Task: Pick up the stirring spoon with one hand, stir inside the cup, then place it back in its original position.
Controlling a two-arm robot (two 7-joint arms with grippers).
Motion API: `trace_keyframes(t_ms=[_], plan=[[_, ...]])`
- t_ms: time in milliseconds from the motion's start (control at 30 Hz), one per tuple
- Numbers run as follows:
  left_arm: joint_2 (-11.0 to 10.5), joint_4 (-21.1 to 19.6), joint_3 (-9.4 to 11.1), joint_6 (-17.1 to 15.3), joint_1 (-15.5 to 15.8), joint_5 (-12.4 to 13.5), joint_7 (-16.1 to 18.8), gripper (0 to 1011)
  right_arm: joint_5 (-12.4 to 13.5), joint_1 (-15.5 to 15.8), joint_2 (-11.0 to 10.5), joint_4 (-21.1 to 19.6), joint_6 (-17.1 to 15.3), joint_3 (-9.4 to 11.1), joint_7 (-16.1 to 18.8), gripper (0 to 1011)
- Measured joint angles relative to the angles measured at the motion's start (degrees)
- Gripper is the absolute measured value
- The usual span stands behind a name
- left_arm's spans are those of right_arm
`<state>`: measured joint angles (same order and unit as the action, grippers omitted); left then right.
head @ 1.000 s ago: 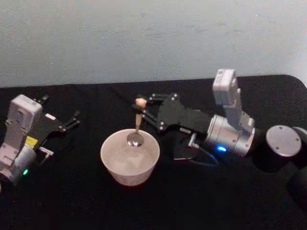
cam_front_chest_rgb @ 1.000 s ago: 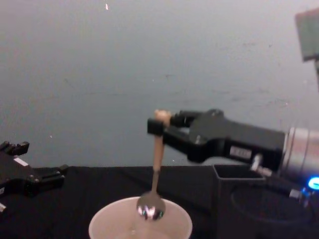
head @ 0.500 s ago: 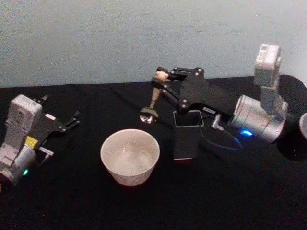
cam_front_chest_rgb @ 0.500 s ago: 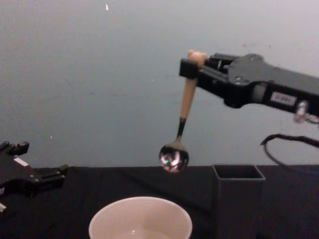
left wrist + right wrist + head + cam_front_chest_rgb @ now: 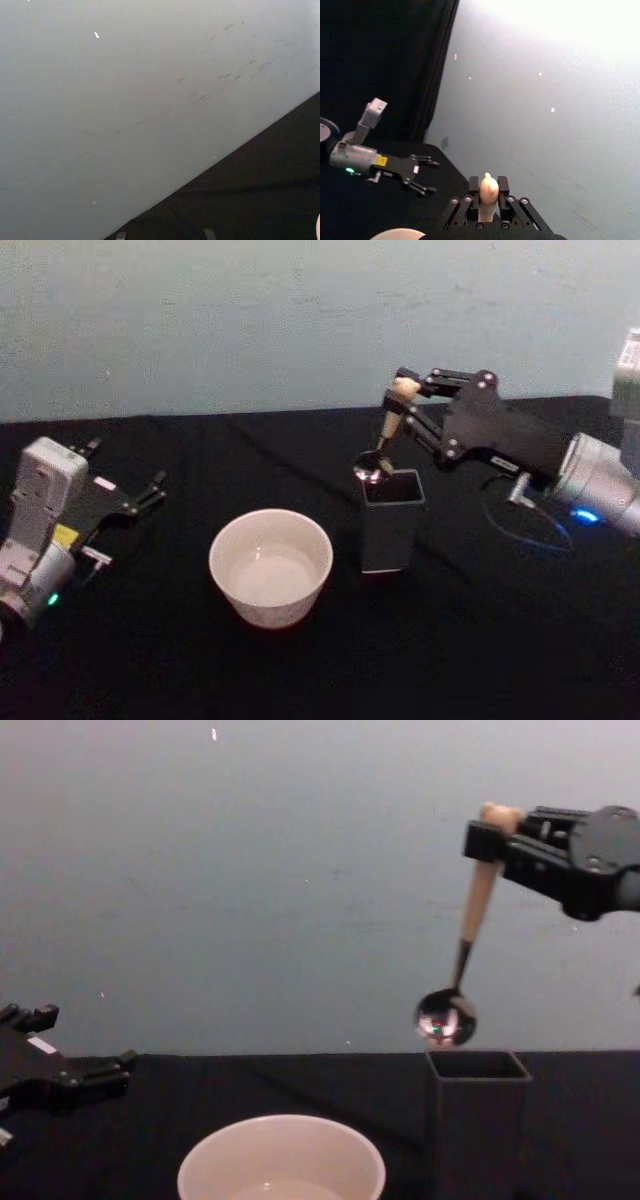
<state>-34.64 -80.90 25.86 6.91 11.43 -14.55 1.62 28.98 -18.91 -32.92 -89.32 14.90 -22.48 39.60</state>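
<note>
The stirring spoon (image 5: 387,431) has moved rightward, hanging clamped in the right tool (image 5: 403,390) just above the holder (image 5: 388,530).

dark grey square holder (image 5: 388,530) stands upright on black table (image 5: 150,660).

light: dim, flat | wall (image 5: 560,45): glare, washed white | desk (image 5: 300,660): black, swallows shadows | stirring spoon (image 5: 470,925): bowl glints
</note>
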Motion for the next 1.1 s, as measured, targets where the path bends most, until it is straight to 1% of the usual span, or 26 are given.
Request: trace_keyframes(t_ms=[33,133,233,467,633,900,1100], plan=[[0.00,0.00,0.00,0.00,0.00,0.00,0.00,1001,0.00,0.00,0.00,0.00,0.00,0.00,0.00,215],[0.00,0.00,0.00,0.00,0.00,0.00,0.00,1001,0.05,0.98,-0.71,-0.68,-0.02,1.15,-0.63,216],[0.00,0.00,0.00,0.00,0.00,0.00,0.00,1001,0.16,1.55,-1.06,-1.06,0.01,1.86,-0.71,216],[0.00,0.00,0.00,0.00,0.00,0.00,0.00,1001,0.02,2.11,-1.09,-0.79,-0.09,2.19,-0.78,215],[0.00,0.00,0.00,0.00,0.00,0.00,0.00,1001,-0.64,2.09,-0.56,0.35,-0.55,1.81,-0.84,216],[0.00,0.00,0.00,0.00,0.00,0.00,0.00,1001,-0.91,1.81,0.27,2.02,-1.40,1.00,-0.74,216],[0.00,0.00,0.00,0.00,0.00,0.00,0.00,1001,-1.10,1.65,1.37,4.18,-3.26,-0.06,-1.15,216]])
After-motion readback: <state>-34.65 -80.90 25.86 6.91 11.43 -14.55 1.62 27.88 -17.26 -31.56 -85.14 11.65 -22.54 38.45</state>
